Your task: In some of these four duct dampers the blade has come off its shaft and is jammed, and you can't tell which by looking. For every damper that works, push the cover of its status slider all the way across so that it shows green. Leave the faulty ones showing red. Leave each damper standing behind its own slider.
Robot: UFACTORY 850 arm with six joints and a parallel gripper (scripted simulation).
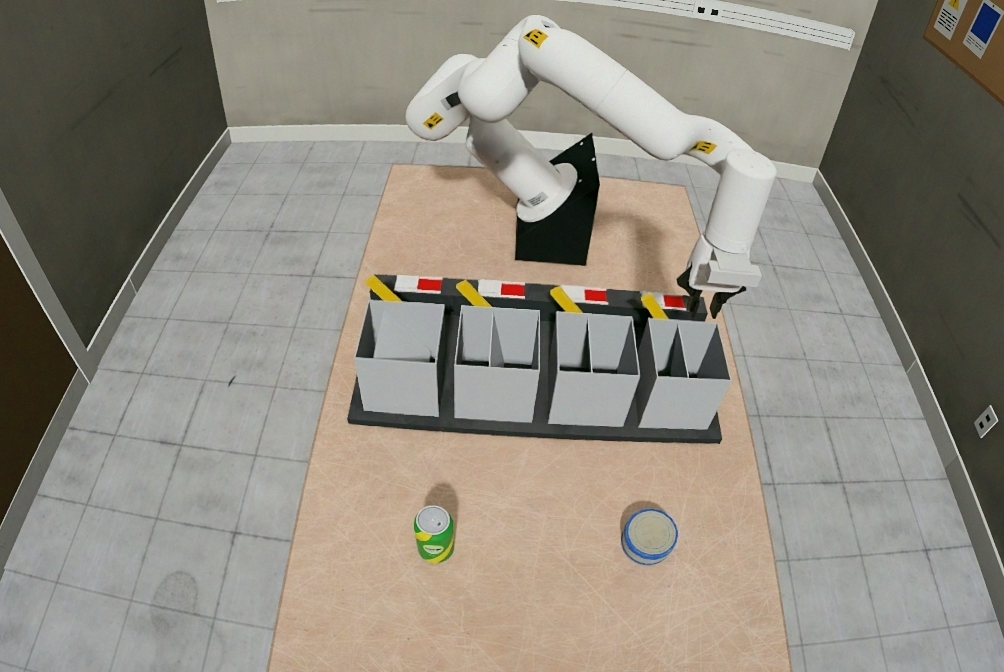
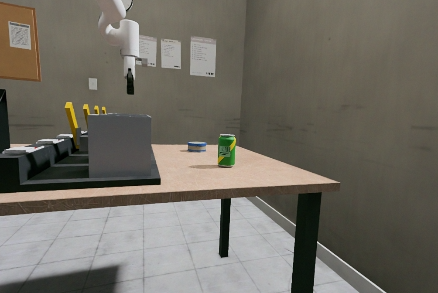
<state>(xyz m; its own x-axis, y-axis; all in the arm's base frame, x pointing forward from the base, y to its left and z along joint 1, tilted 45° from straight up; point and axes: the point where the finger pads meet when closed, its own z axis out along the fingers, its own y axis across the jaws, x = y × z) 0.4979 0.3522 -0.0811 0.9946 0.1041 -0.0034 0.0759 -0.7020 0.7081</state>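
Observation:
Four grey duct dampers stand in a row on a black base: the first (image 1: 399, 360), second (image 1: 497, 360), third (image 1: 594, 368) and fourth (image 1: 684, 372). Each has a yellow lever, such as the fourth's (image 1: 654, 305). Behind each is a status slider (image 1: 418, 283) (image 1: 499, 288) (image 1: 583, 294) (image 1: 669, 300), and all of them show red beside a white cover. My gripper (image 1: 703, 299) points down with its fingers partly apart and empty. It hangs over the right end of the fourth slider. In the side view the gripper (image 2: 130, 86) is well above the dampers (image 2: 119, 144).
A green can (image 1: 433, 534) and a blue round tin (image 1: 649, 536) stand near the table's front; both also show in the side view, the can (image 2: 226, 150) and the tin (image 2: 196, 146). My arm's black mount (image 1: 557, 213) stands behind the sliders.

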